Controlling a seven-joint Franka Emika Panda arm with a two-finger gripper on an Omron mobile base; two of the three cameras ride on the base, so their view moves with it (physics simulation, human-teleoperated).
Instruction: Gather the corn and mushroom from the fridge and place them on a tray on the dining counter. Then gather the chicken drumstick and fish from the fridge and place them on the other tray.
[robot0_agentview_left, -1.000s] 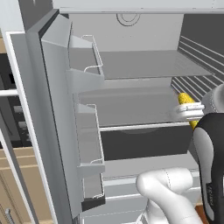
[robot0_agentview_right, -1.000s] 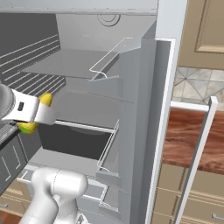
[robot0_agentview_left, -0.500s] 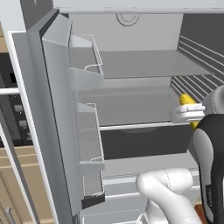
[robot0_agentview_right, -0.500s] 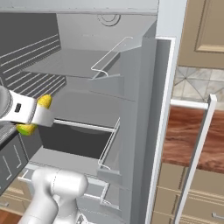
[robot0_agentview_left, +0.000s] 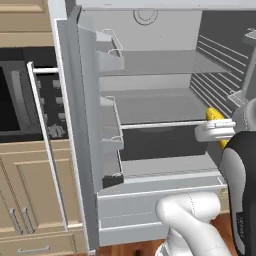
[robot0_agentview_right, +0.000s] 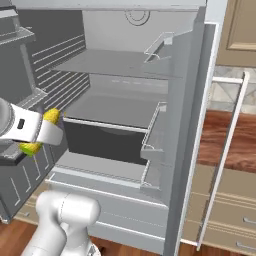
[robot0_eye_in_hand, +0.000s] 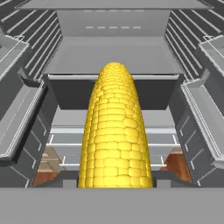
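Observation:
A yellow corn cob (robot0_eye_in_hand: 114, 131) runs lengthwise up the middle of the hand view, held between my fingers. From the left base view the corn (robot0_agentview_left: 215, 116) pokes out above and below my white hand, and my gripper (robot0_agentview_left: 219, 131) is shut on it just in front of the open fridge (robot0_agentview_left: 150, 107). The right base view has the corn (robot0_agentview_right: 51, 116) and gripper (robot0_agentview_right: 41, 133) at the fridge's left side, level with the middle shelf. The mushroom, chicken drumstick, fish and trays are out of view.
The fridge doors stand open on both sides, with bins on the left door (robot0_agentview_left: 112, 132) and the right door (robot0_agentview_right: 155, 145). A dark oven (robot0_agentview_left: 15, 100) and wooden drawers (robot0_agentview_left: 30, 210) lie to the left. A wood-topped counter (robot0_agentview_right: 220, 142) lies to the right.
Both base views have pulled back from the fridge, so more of the doors, oven and cabinets shows. The corn stays in my grip.

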